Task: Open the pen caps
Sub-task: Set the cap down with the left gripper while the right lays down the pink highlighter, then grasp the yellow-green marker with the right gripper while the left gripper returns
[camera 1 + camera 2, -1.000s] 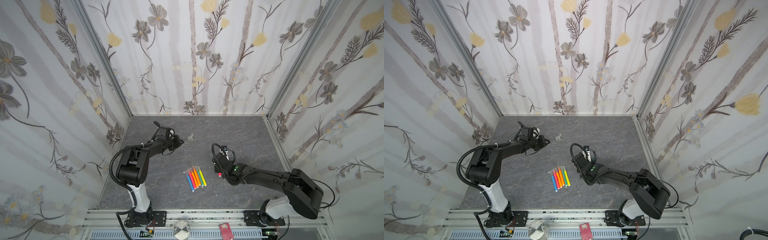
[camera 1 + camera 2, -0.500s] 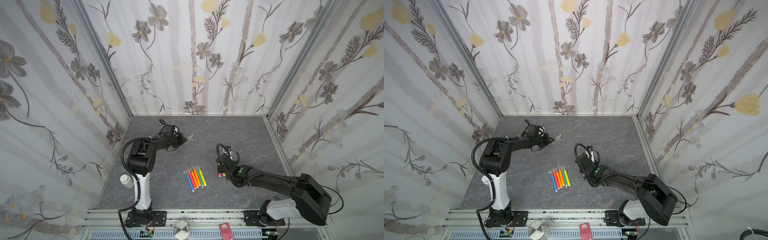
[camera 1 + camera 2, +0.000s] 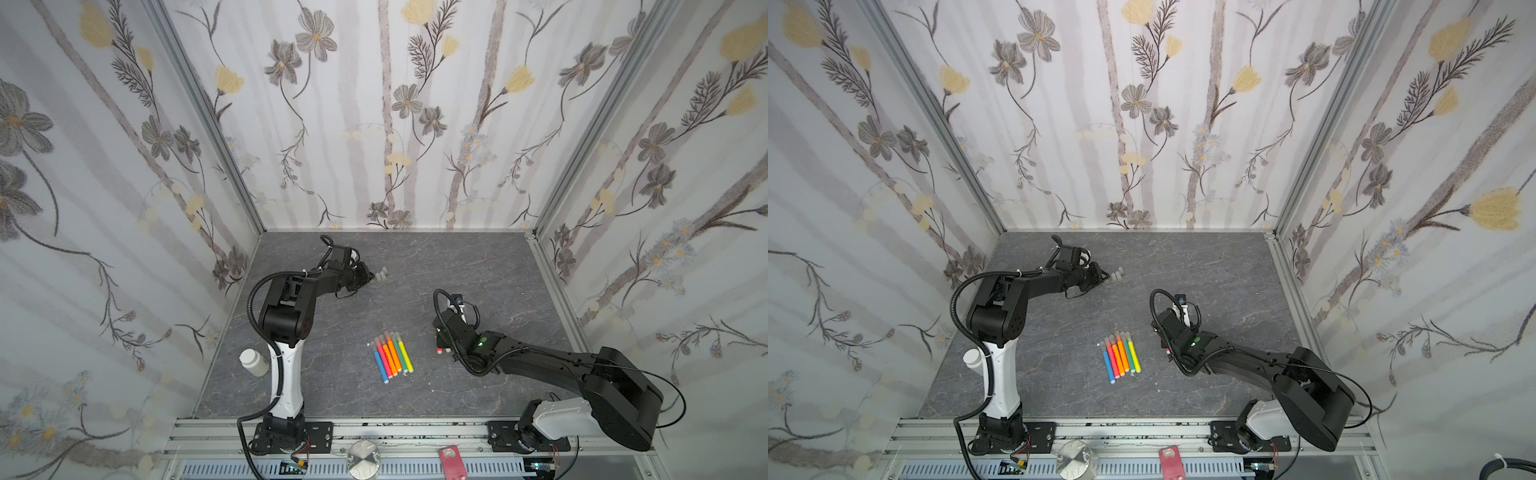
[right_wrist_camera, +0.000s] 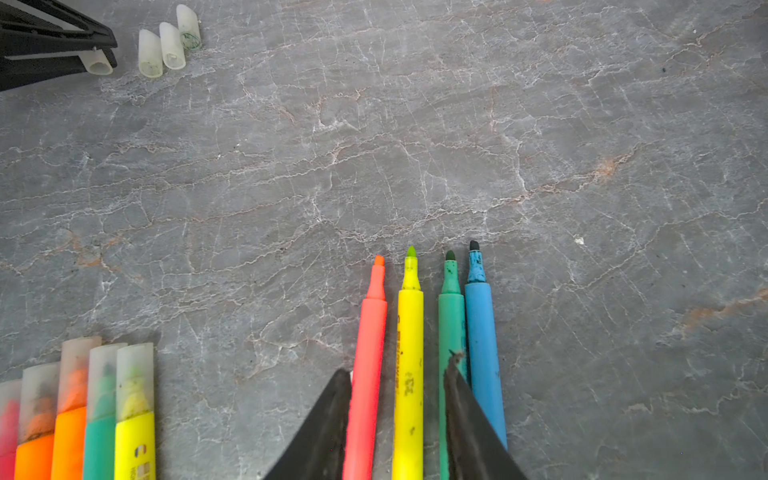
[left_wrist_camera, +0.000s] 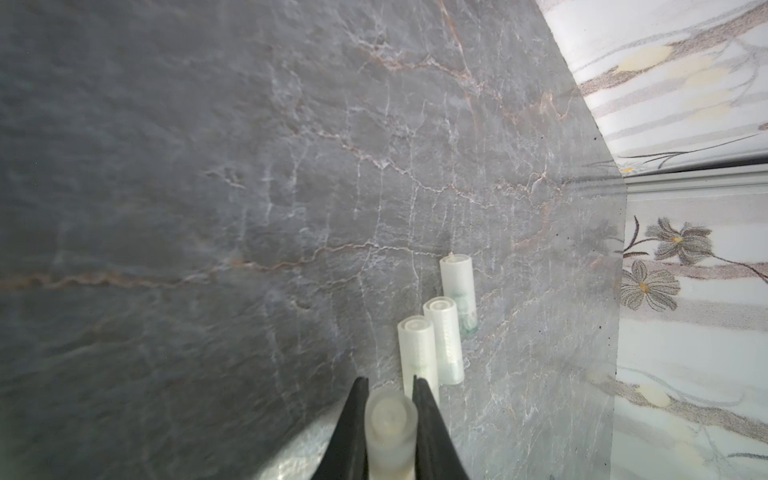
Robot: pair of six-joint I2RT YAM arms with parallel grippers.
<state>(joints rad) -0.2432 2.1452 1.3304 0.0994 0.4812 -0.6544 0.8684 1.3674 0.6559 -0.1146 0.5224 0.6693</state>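
Note:
My left gripper is shut on one translucent pen cap, low over the table beside a row of three loose pen caps. Both top views show that gripper just left of these caps. My right gripper is open, its fingers straddling a coral pen and a yellow pen. A green pen and a blue pen lie beside them, all uncapped. Several capped pens lie side by side mid-table.
A white bottle stands at the front left beside the left arm's column. Flowered walls close in the grey marbled table on three sides. A metal rail runs along the front edge.
My left gripper has moved right with the cap, up to the row of loose caps. The right arm has shifted only slightly over the uncapped pens.

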